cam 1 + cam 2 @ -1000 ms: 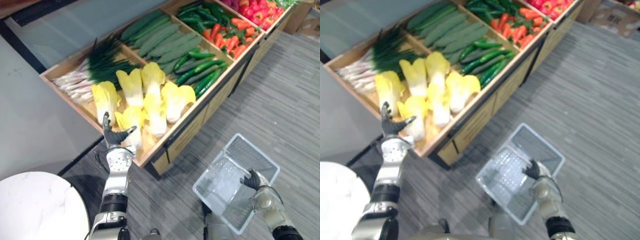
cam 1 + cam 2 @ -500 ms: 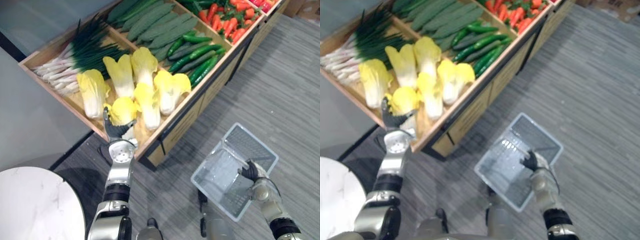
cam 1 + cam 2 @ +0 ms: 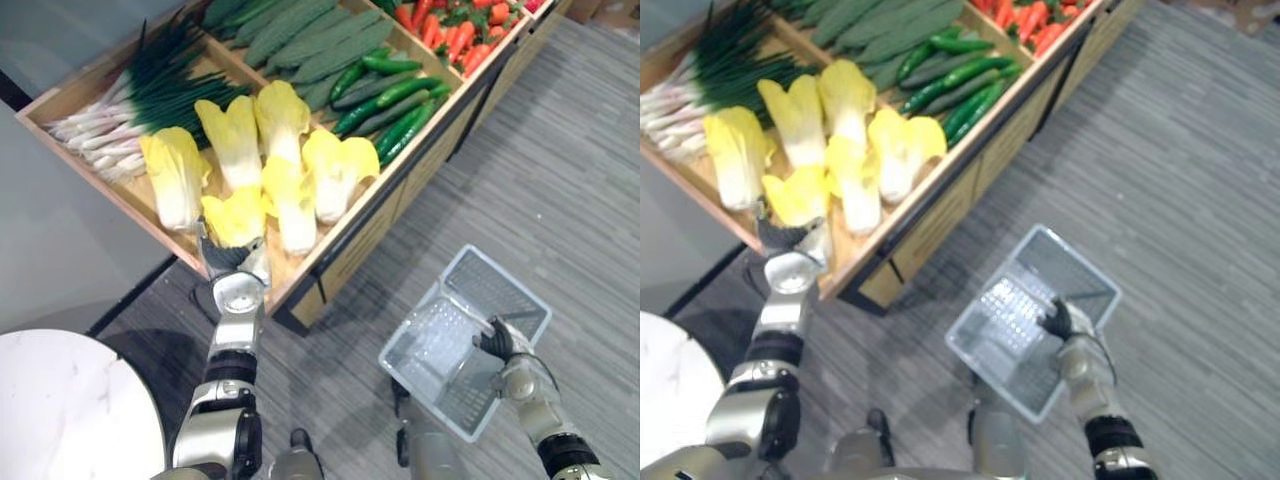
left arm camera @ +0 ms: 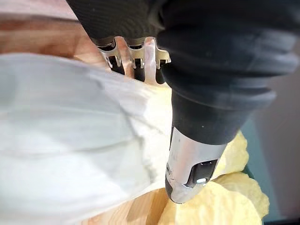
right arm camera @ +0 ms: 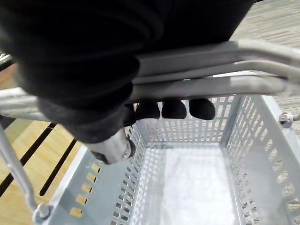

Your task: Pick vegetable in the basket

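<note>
Grey striped carpet floor [image 3: 560, 180] is running under everything. A long wooden bench [image 3: 372, 252] with divided compartments is standing diagonally from near left to far right. A round white table [image 3: 60, 400] is sitting at the near left corner. A clear perforated plastic basket [image 3: 425, 335] is hanging over the floor at near right, well apart from the bench. Pale yellow cabbages [image 3: 280, 120] are lying in a cluster in the near-left compartment. Green onions [image 3: 140, 105] are lying at that compartment's far left side. Dark bumpy cucumbers [image 3: 300, 40] are filling the next compartment, with smooth green cucumbers [image 3: 395, 105] lying along its near edge. Red and orange vegetables [image 3: 450, 35] are lying in the compartment beyond. The nearest cabbage [image 3: 237, 215] is lying at the compartment's near edge, its white stalk pointing toward the robot. The left hand [image 3: 232, 270] is pressing against that white stalk [image 4: 70, 140], with its thumb [image 4: 192, 161] lying straight alongside; whether it is actually gripping the cabbage cannot be told. The right hand [image 3: 497, 342] is curling its fingers [image 5: 174, 108] round the basket's handle [image 5: 220, 86] and is carrying the basket by it.
</note>
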{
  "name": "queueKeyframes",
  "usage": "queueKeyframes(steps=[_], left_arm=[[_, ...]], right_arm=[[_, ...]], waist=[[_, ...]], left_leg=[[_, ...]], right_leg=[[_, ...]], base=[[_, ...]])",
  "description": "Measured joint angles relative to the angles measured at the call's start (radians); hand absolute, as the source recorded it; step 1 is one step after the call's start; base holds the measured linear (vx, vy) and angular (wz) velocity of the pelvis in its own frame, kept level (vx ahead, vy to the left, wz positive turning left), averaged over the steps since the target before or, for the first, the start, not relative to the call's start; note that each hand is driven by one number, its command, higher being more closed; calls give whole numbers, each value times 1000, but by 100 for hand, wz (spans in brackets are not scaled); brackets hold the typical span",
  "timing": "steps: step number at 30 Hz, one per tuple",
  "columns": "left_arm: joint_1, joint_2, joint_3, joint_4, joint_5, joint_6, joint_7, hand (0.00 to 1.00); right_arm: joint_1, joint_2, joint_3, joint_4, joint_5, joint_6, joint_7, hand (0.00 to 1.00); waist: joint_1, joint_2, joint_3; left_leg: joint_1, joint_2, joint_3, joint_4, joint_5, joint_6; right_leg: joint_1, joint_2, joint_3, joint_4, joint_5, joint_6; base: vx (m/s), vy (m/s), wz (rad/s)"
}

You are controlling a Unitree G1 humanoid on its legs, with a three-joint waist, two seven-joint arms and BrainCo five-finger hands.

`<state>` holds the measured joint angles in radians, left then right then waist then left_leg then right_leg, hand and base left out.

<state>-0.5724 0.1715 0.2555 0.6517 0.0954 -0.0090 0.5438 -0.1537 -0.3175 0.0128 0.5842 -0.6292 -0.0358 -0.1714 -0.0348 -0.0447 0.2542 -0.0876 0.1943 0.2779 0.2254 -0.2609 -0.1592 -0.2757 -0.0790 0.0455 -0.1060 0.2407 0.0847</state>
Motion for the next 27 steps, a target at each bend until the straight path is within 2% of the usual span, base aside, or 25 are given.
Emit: queueKeyframes(steps=[4,19,20,26,27], left_arm=[[-15,13,24,34,29,0,22,0],[-111,50,-6,147,77,-7,33,0],[-117,51,-7,151,78,-7,39,100],[-152,76,-2,203,106,-8,42,100],[-153,77,6,209,118,-8,42,100]], right_arm=[[-19,0,15,0,1,0,-16,100],[-62,0,76,0,2,-20,-30,100],[-65,0,76,0,2,-20,-30,100],[-88,0,92,0,9,-22,-33,100],[-90,0,99,0,10,-23,-34,100]], waist=[[-17,-1,10],[-15,-8,21],[-15,-8,25],[-13,-14,29],[-13,-23,34]], left_leg=[[5,0,11,-11,1,0],[-43,0,13,-10,15,-4],[-43,1,13,-10,15,-5],[-53,4,24,-11,21,-9],[-53,5,28,-11,21,-10]], right_leg=[[-4,4,8,0,2,-1],[-56,0,14,0,10,-2],[-56,1,14,0,10,-2],[-74,5,22,0,11,2],[-76,6,24,0,11,3]], base=[[40,-20,-7],[2,-17,0],[20,-35,1],[9,-29,-4],[-1,-35,-16]])
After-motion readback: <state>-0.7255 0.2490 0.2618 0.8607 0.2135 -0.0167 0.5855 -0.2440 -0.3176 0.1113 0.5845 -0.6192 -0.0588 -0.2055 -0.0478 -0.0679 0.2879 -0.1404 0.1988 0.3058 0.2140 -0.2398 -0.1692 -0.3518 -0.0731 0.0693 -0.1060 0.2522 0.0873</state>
